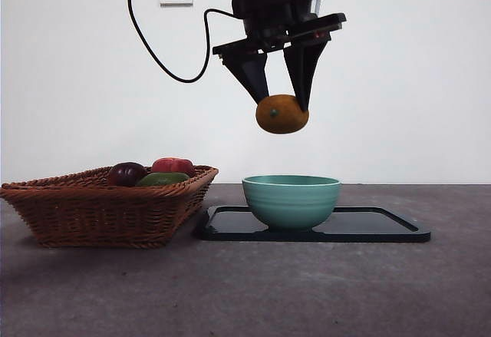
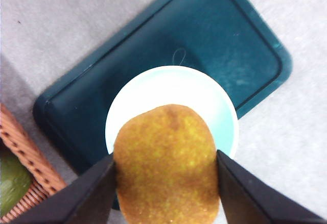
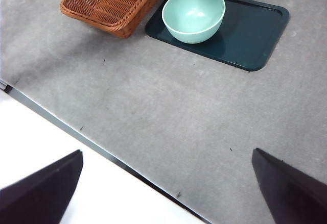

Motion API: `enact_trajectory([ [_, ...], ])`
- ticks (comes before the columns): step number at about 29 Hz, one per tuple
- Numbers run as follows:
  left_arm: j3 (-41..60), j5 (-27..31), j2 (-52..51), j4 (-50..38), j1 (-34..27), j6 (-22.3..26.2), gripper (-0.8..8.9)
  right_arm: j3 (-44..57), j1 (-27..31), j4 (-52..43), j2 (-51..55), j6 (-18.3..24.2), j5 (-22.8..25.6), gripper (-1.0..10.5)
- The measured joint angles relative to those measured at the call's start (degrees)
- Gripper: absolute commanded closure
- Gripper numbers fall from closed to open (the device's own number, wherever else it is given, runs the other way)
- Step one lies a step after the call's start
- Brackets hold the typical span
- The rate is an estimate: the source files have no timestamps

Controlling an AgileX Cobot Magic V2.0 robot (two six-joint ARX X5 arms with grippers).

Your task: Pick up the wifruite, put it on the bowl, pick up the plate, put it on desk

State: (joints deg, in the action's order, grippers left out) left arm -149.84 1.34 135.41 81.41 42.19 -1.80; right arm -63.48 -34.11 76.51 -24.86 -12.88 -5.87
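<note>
Wifruite [image 1: 281,114] hangs in left end effector [image 1: 282,100] above one bowl [image 1: 291,200].

Low level front view, two downward wrist views, all sharing the bowl [image 1: 291,200] on its tray [image 3: 255,35].

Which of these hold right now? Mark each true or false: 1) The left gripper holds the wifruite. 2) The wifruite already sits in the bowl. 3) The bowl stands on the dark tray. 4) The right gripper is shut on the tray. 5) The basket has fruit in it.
1) True: the left gripper is clamped on the wifruite.
2) False: it hangs in the air above the bowl, which looks empty.
3) True: the bowl stands on the tray.
4) False: the right gripper is open over bare desk, away from the tray.
5) True: the basket holds fruit.
</note>
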Motion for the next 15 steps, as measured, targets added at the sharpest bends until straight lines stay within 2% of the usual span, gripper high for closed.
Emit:
enact_trajectory([
  [3,2.9,-0.2,-5.4,0.0,0.0,-0.7,5.89,0.0,0.0,0.0,0.0,0.0,0.0,3.6],
  [6,9.8,-0.2,-15.5,0.0,-0.2,-0.8,5.89,0.0,0.0,0.0,0.0,0.0,0.0,3.6],
  [10,23.5,-0.2,-28.0,0.1,-2.3,-1.4,5.89,0.0,0.0,0.0,0.0,0.0,0.0,3.6],
  [15,40.7,-0.2,-40.2,0.1,-6.9,-4.8,5.89,0.0,0.0,0.0,0.0,0.0,0.0,3.6],
])
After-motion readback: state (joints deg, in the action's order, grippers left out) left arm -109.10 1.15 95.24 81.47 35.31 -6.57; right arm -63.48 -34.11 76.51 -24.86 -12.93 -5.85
